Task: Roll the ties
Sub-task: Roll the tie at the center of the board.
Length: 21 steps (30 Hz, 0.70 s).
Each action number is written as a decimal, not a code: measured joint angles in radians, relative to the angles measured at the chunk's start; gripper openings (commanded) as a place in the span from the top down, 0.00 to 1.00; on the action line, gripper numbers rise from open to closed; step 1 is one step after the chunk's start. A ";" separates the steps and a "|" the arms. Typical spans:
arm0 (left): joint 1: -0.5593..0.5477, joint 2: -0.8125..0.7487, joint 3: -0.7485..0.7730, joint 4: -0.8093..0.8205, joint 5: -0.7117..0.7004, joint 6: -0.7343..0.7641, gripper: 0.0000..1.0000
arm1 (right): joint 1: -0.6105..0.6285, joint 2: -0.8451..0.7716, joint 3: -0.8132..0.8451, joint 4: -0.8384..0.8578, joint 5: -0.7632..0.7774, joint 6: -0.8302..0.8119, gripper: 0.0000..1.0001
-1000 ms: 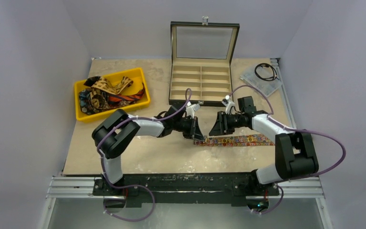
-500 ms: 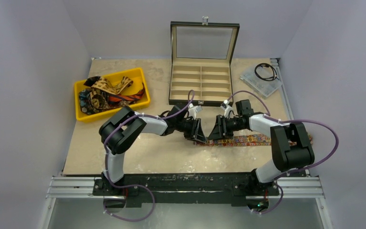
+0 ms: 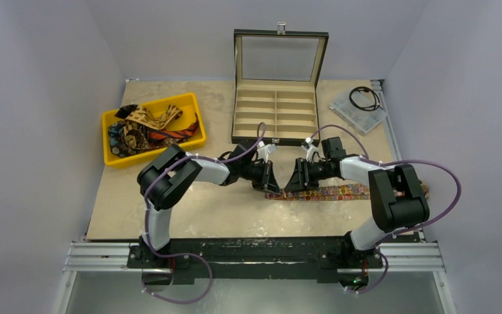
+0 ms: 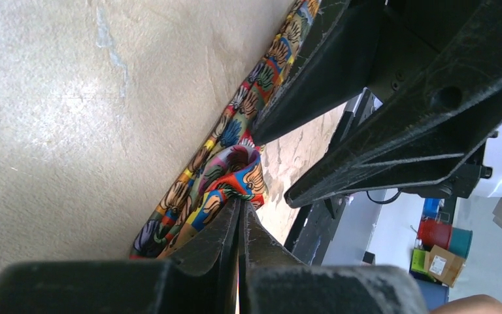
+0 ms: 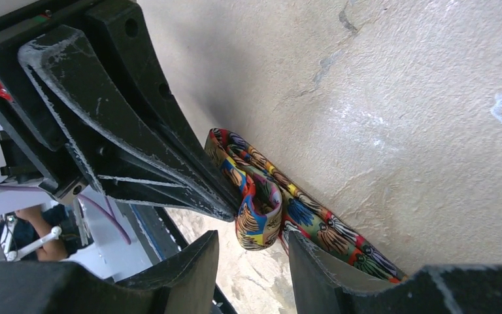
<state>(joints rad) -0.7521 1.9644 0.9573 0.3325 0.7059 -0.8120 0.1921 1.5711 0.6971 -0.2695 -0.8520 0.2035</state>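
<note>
**Current state.** The floral tie (image 3: 333, 192) is lying flat on the surface (image 3: 189, 209), running from the centre out toward the right arm. Its end at the centre is folding over into a small first loop, and both claws are meeting at that loop. The left claw (image 4: 239, 208) is pressing its tips together right at the fold. Whether any cloth is caught between them cannot be told. The right claw (image 5: 251, 239) is standing spread, with its fingers straddling the loop and not clamping it. The other ties (image 3: 147, 127) are lying in a tangle in the yellow bin (image 3: 157, 154), well apart from the work.

**Progress (judgement).** The roll is only starting, with one turn at most forming.

**Hazards.**
- The loop is looking loose. If the left claw is lifting away before the right claw is closing, the fold is likely springing open.
- The two claws are working nearly tip to tip, so any sideways drift is risking a collision.
- Thin cloth is tending to skew, and uneven turning is producing a cone instead of a neat roll.
- Dragging the free length is risking a twist.
</note>
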 measured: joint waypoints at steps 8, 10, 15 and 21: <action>0.000 0.020 0.000 0.002 0.002 0.000 1.00 | 0.029 0.018 0.000 0.002 0.029 -0.003 0.77; 0.001 0.020 0.000 0.002 0.002 0.001 0.99 | 0.031 0.031 0.000 0.000 0.047 -0.012 0.86; 0.020 -0.003 -0.006 -0.026 0.008 0.041 0.79 | 0.030 0.077 0.002 -0.003 0.076 -0.030 1.00; 0.066 -0.241 -0.054 -0.172 -0.034 0.312 0.44 | 0.030 0.092 0.018 -0.013 0.080 -0.035 1.00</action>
<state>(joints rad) -0.6857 1.7229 0.9031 0.1604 0.6716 -0.4995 0.2222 1.6627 0.7151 -0.2825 -0.7715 0.1680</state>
